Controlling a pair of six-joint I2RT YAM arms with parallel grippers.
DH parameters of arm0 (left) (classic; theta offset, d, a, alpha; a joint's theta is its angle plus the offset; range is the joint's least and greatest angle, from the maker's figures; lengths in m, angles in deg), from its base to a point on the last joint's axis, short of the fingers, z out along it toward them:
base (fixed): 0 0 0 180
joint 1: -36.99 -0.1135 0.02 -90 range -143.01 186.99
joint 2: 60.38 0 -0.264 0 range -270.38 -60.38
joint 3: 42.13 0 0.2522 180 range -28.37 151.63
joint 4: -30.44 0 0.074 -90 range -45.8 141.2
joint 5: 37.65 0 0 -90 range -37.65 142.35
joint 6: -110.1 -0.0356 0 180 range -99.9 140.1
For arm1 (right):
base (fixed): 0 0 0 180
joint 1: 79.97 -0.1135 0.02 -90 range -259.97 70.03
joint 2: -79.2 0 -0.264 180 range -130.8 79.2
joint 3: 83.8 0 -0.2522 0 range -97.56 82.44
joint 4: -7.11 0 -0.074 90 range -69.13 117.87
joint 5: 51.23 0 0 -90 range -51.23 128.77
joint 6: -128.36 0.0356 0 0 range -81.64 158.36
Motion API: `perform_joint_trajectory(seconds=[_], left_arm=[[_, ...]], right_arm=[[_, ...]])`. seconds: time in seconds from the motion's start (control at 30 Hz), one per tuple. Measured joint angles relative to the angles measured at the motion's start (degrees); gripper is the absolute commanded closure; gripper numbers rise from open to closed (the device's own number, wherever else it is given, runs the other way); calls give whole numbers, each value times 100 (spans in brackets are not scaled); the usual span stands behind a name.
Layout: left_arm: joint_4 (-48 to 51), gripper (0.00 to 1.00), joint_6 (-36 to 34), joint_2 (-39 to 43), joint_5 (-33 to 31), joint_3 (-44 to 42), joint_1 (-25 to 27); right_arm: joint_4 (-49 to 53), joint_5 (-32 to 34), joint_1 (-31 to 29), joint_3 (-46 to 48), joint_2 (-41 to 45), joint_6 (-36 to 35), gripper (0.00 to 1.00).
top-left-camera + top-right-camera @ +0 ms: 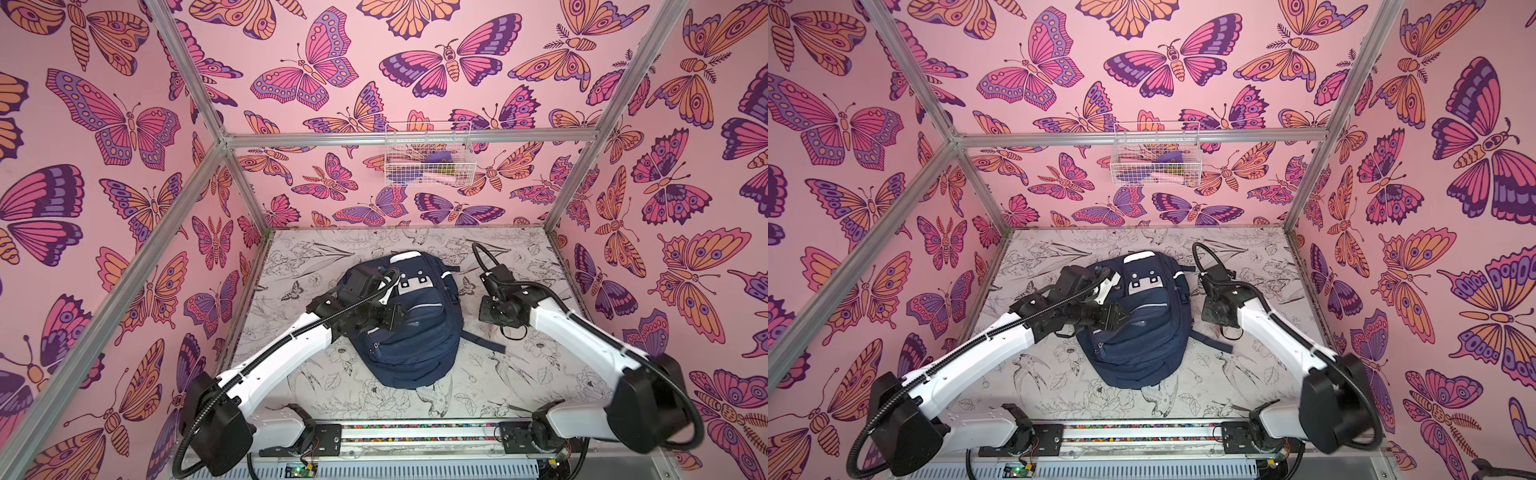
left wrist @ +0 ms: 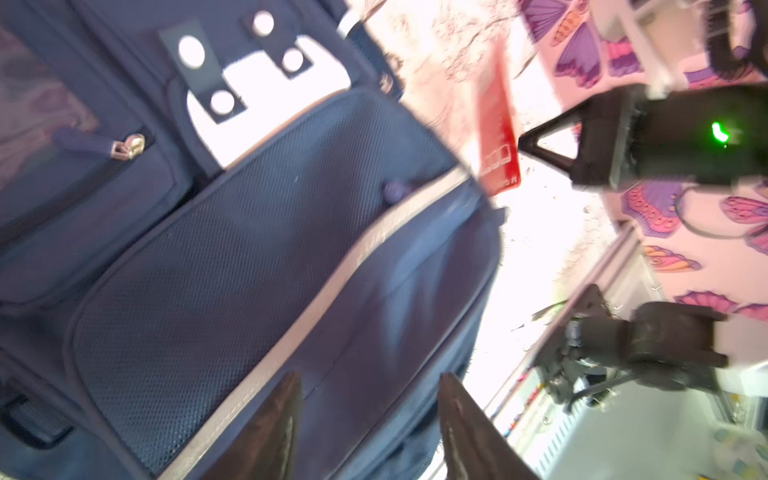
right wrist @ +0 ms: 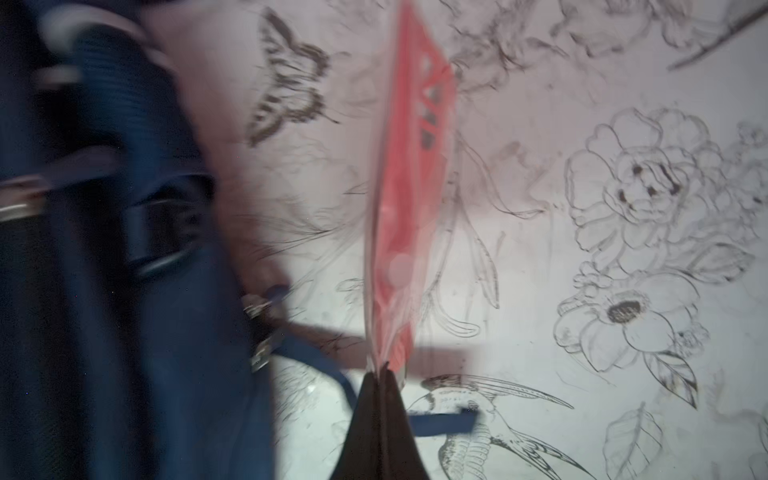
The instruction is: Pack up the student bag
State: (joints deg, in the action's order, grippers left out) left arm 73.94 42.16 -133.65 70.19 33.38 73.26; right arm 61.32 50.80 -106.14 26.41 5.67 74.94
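The student bag [image 1: 409,332] is lying flat mid-table, front face up, top end toward the rear wall; both top views are showing it [image 1: 1142,345]. Material: navy woven fabric w/ a mesh-textured front panel, a pale reflective stripe running across it, and a white patch w/ dark tabs and pale dots near the top. A metal zip pull [image 2: 133,145] is resting on a side pocket.

The left gripper [image 2: 370,378] is hovering over the front panel, jaws spread, nothing between them. The right gripper [image 3: 384,372] is sitting just beside the bag's right edge, jaws pressed together on one end of a thin flat red sheet [image 3: 411,199] in a clear sleeve. That frame is blurred, so it is possibly a stencil or card. The sheet is extending straight out from the fingertips over the table [image 1: 540,374].

A dark strap [image 1: 482,340] is trailing from the bag's right side beneath that arm. Open tabletop is showing in front and to the left of the bag. A white wire basket [image 1: 428,153] is hanging on the rear wall, well apart.
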Motion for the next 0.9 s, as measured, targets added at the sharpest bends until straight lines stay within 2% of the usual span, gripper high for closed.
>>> perform_joint_trajectory(seconds=[0.1, 0.2, 0.37, 0.53, 0.67, 0.9], left_arm=[[-28, 32, 444, 83, 356, 120, -247], [-210, 27, 990, 284, 726, 131, -448], [-778, 24, 1840, 518, 1261, 131, -487], [-1572, 20, 2573, 468, 1735, -59, -487], [-1867, 23, 2881, 389, 1904, -240, -487], [-1965, 41, 3117, 249, 1974, -492, -487]], right_arm=[[-376, -380, -413, 170, 772, -354, 100], [-654, -726, -809, 181, 1110, -599, 100], [-957, -990, -1620, 125, 1126, -896, 100], [-1064, -966, -2546, -317, 839, -1134, 100], [-1143, -876, -3014, -673, 553, -1274, 100], [-1154, -697, -3340, -942, 227, -1410, 100]])
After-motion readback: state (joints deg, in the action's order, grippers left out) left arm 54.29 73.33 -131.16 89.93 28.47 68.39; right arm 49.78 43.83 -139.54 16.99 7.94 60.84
